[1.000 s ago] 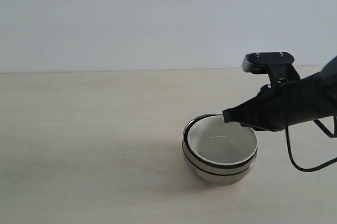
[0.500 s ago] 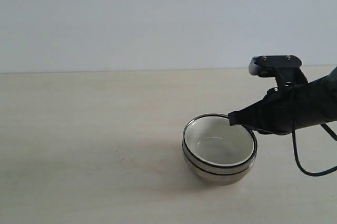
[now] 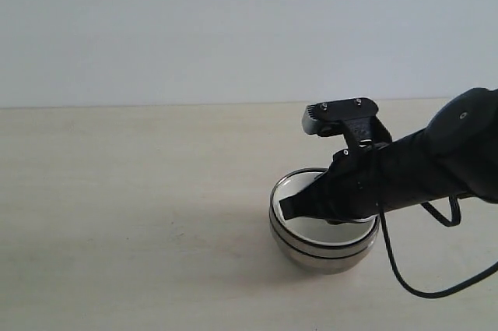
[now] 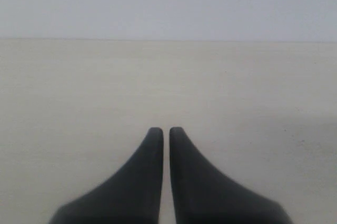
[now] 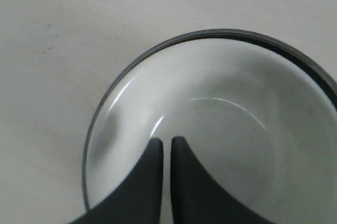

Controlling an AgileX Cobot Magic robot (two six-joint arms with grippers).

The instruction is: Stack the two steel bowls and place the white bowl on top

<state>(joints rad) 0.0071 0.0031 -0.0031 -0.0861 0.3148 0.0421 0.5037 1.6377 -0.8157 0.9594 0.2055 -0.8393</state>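
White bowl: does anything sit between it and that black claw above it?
Nothing visible does. The right gripper, fingers together, points into the bare inside of the white bowl, which already sits nested in the steel bowls.

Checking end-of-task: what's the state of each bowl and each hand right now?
Two shiny round steel bowls: upright, nested, on the pale table.
Glossy white ceramic bowl: upright, empty, seated in the steel stack.
Right hand: shut, holding nothing, tips over the white bowl's inside.
Left hand: shut, holding nothing.
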